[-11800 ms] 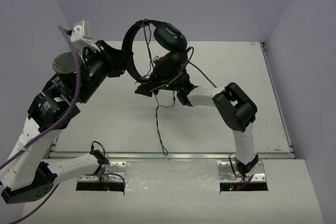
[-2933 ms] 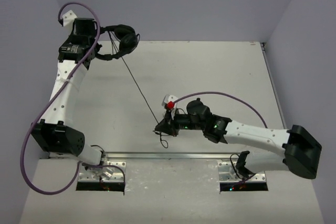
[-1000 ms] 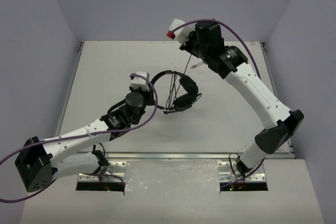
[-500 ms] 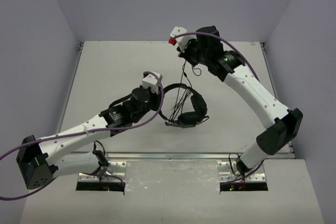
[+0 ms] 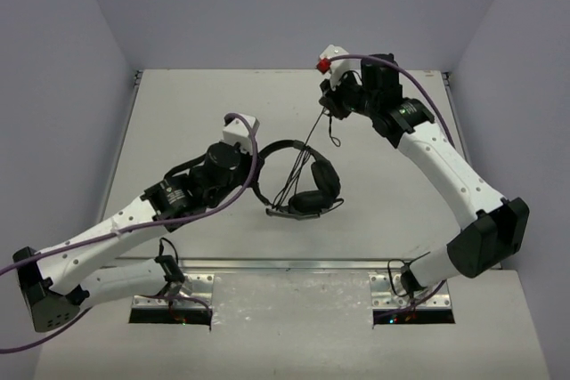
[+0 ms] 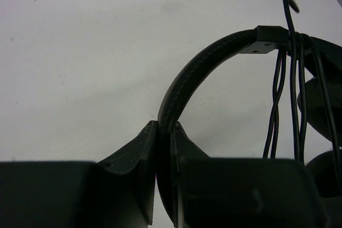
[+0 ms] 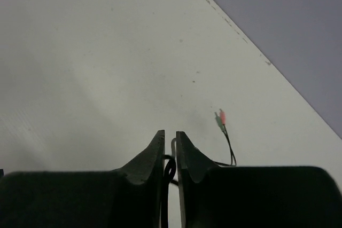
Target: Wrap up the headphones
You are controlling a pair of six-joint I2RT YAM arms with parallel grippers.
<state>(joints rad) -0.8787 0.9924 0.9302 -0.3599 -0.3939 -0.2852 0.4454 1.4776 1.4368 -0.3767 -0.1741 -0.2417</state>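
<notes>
White worktop (image 5: 178, 113) | left gripper (image 6: 164, 132) clamps headphones (image 5: 322, 175) by headband (image 6: 208, 57), centre | right gripper (image 7: 170, 134) pinches cable (image 6: 293, 94), far edge | I fear slack lets wound loops slip off.

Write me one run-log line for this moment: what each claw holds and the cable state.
left claw: shut on headphones headband | right claw: shut on cable | cable: looped around headband | plugs: free
</notes>
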